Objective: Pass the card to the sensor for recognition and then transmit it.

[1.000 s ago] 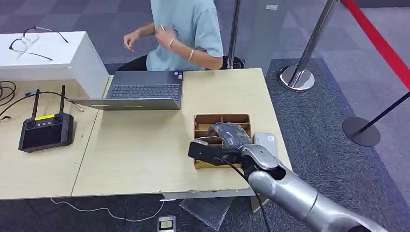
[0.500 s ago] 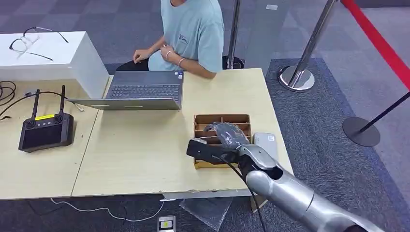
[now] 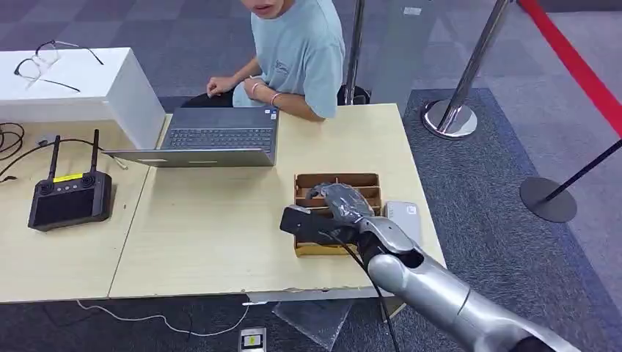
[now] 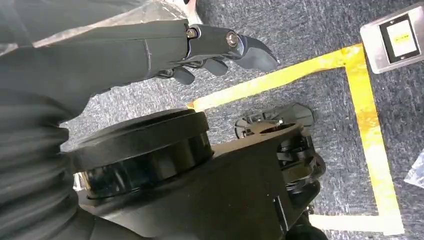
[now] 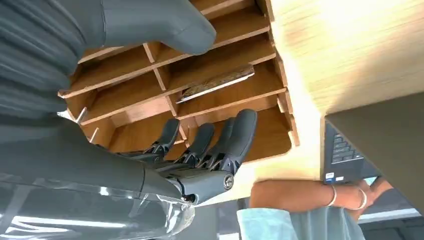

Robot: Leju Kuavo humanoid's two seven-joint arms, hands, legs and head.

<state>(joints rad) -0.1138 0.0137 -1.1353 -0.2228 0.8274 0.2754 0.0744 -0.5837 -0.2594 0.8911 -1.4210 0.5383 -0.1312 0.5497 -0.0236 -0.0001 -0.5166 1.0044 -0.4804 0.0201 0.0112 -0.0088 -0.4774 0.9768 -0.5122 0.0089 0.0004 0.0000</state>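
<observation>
Right hand (image 3: 343,203) farther over box (image 3: 337,181)

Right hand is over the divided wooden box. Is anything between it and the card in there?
Nothing visible blocks it. In the right wrist view, the card leans in one compartment of the wooden box, open from above, with the right hand spread and empty just over it; only the thin dividers flank the card.

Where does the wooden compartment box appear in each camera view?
Head view: the wooden compartment box sits on the light table near its right edge, partly behind the right hand.
Left wrist view: not in it.
Right wrist view: the box is close up, with a card in one compartment.
Shared landmark: the laptop.
</observation>
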